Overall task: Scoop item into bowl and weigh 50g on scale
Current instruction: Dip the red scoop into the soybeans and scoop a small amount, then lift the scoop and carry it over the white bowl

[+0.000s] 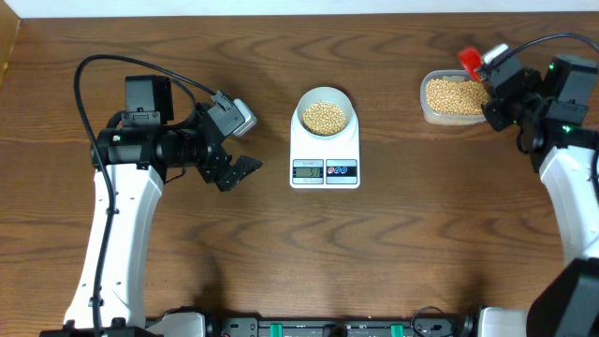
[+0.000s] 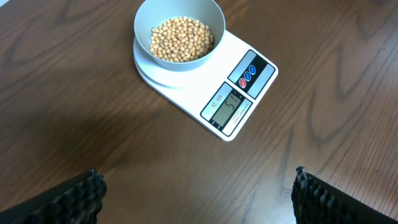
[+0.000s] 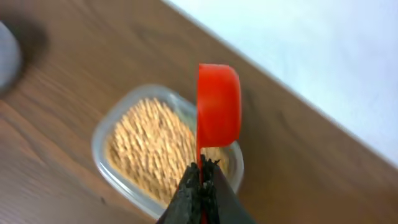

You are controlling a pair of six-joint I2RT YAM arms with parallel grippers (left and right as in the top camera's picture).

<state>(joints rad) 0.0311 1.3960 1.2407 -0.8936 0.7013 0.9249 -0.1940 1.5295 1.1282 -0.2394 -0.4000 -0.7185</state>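
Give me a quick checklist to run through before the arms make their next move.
1. The bowl sits on the scale: ok.
2. The bowl holds beans: ok.
3. The display shows target weight: cannot tell, digits unclear.
4. The right gripper is shut on the red scoop: ok.
5. The scoop is empty: cannot tell.
6. The left gripper is open, apart from scale: ok.

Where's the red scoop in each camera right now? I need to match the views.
Overhead: red scoop at top right, at the far-right corner of the clear plastic container.
Left wrist: not in it.
Right wrist: scoop at centre, gripped by the right claw, above the container.
Shared landmark: the container, in overhead and right wrist.
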